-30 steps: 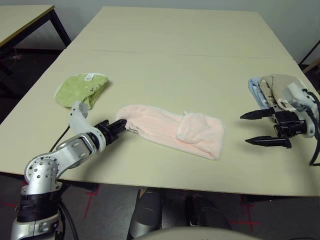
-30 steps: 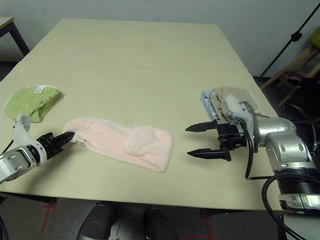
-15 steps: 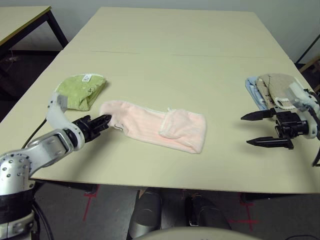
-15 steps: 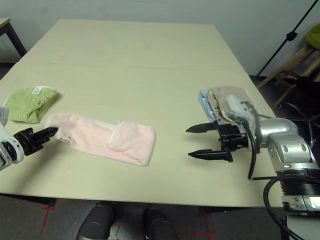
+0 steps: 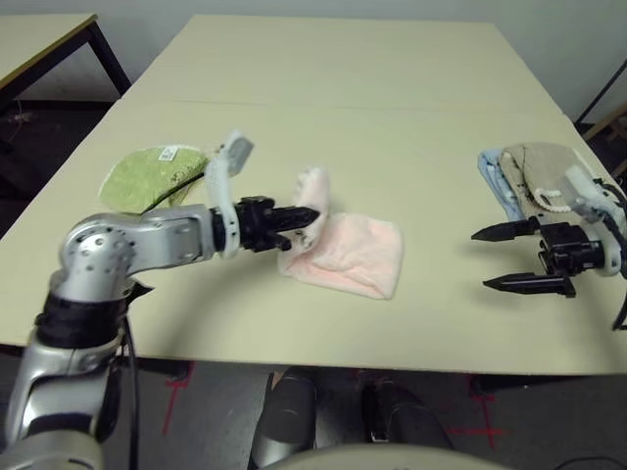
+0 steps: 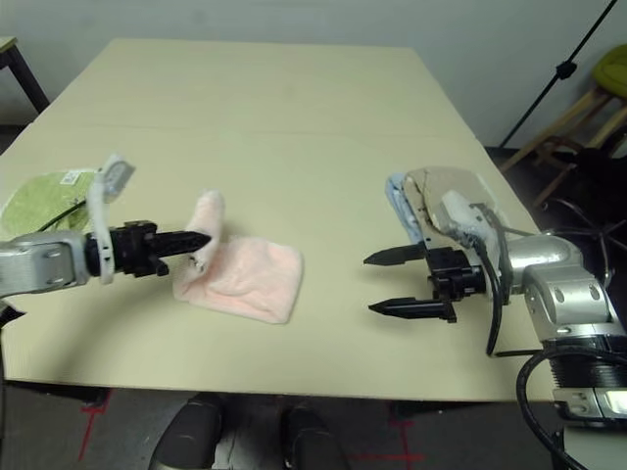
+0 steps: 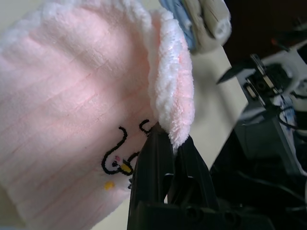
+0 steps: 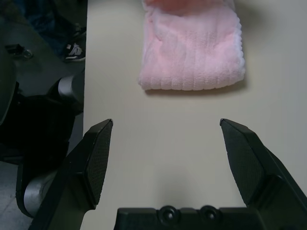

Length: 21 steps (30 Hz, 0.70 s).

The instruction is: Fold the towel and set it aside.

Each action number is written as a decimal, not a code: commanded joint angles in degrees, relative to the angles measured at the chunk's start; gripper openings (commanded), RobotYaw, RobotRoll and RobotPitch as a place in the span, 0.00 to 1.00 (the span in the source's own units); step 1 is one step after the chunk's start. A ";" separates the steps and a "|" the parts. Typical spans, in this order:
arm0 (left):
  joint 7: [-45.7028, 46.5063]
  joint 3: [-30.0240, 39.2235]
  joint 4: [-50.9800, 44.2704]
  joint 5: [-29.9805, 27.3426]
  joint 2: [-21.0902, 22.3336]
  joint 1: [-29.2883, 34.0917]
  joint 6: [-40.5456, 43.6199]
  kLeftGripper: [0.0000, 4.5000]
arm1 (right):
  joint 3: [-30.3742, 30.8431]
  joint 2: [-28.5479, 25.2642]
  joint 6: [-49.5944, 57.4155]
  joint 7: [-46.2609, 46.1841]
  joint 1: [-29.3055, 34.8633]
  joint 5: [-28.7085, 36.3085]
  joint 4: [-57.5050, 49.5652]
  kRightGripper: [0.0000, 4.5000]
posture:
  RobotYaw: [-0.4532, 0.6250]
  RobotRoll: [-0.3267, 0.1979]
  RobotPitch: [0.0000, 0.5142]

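Note:
The pale pink towel [image 5: 348, 253] lies near the table's front edge, left of centre, with its left end lifted and curled up over the rest. My left gripper [image 5: 312, 213] is shut on that raised end [image 7: 172, 96], a little above the table. A small black printed figure [image 7: 117, 160] shows on the cloth beside the fingers. The right half of the towel [image 8: 192, 48] rests flat. At the table's right side my right gripper [image 5: 492, 258] hovers open, well apart from the towel, nothing between its fingers.
A light green towel [image 5: 149, 178] lies at the left, behind my left arm. Beige and blue folded towels [image 5: 534, 176] are stacked at the right edge, just behind my right gripper. Another table [image 5: 39, 34] stands at the far left.
My left gripper has swung right and up, carrying the towel's left end over the rest, so the cloth that lay stretched out is now doubled. The right arm has stayed put.

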 commanded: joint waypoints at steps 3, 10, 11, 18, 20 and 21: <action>-10.11 -6.83 1.66 10.43 -2.04 -3.42 2.13 0.01 | -1.49 -0.49 0.65 -0.02 1.76 0.39 -1.46 1.00 | 0.58 0.62 0.29; -19.65 -12.36 1.60 19.84 -4.32 -5.78 2.47 0.01 | -2.17 -0.38 0.95 -0.39 2.51 0.33 -2.13 1.00 | 0.57 0.62 0.30; -20.27 -12.67 2.20 21.30 -4.96 -6.02 2.01 0.01 | -2.22 -0.33 1.03 -0.38 2.58 0.33 -2.26 1.00 | 0.57 0.62 0.31; -25.14 -14.67 5.11 29.81 -8.48 -6.92 0.60 0.17 | -1.95 0.02 1.35 -0.48 1.97 0.05 -2.30 1.00 | 0.57 0.62 0.31; -25.54 -13.48 5.31 30.59 -9.92 -6.96 0.79 0.30 | -1.89 0.08 1.34 -0.51 1.85 -0.01 -2.28 1.00 | 0.57 0.62 0.31; -25.40 -12.72 5.56 30.99 -10.80 -7.01 0.75 0.37 | -1.85 0.11 1.31 -0.53 1.78 -0.05 -2.24 1.00 | 0.57 0.62 0.30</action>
